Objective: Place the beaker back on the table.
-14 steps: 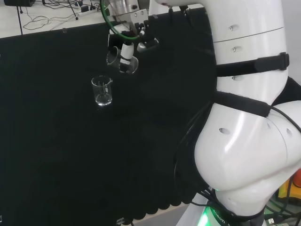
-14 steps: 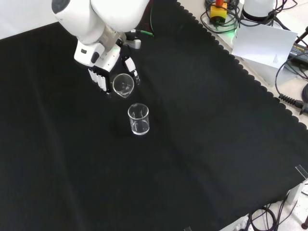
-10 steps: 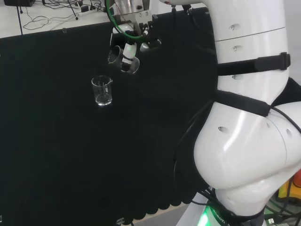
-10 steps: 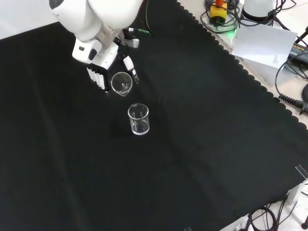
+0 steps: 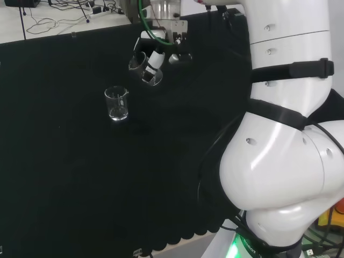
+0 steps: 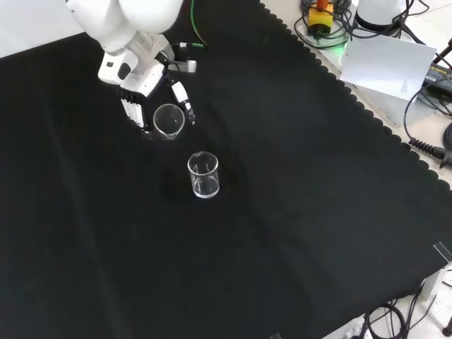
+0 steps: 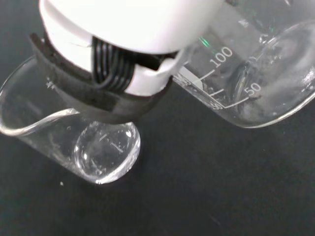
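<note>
The robot hand (image 6: 145,99) is hanging above the black cloth (image 6: 282,212) covering the desk, its fingers (image 6: 133,113) and thumb (image 6: 185,106) curling round a clear glass beaker (image 6: 168,120), which it is carrying tilted in the air, clear of the cloth. In the front view the fingers are lying on the beaker's left side and the thumb on its right, with the open mouth turning toward the camera. In the head view the robot hand (image 5: 156,56) is gripping the same beaker (image 5: 141,67) near the far part of the cloth (image 5: 64,161), the vessel leaning over to the left.

Just beside the held glass, a second beaker (image 6: 203,175) is standing upright on the cloth; in the front view it is sitting below and a little to the right of the robot hand, and in the head view this second beaker (image 5: 116,103) is resting lower left of it, apart from the held one. In the wrist view two pieces of glassware are appearing close up, one with printed graduation marks (image 7: 256,69) and one plainer (image 7: 78,142), with part of the robot hand (image 7: 123,54) crossing in front of them.

Around the standing beaker the cloth is lying bare. Beyond the cloth's scalloped edge in the front view, cables (image 6: 424,120) and a sheet of white paper (image 6: 385,63) are lying on the desk top.
</note>
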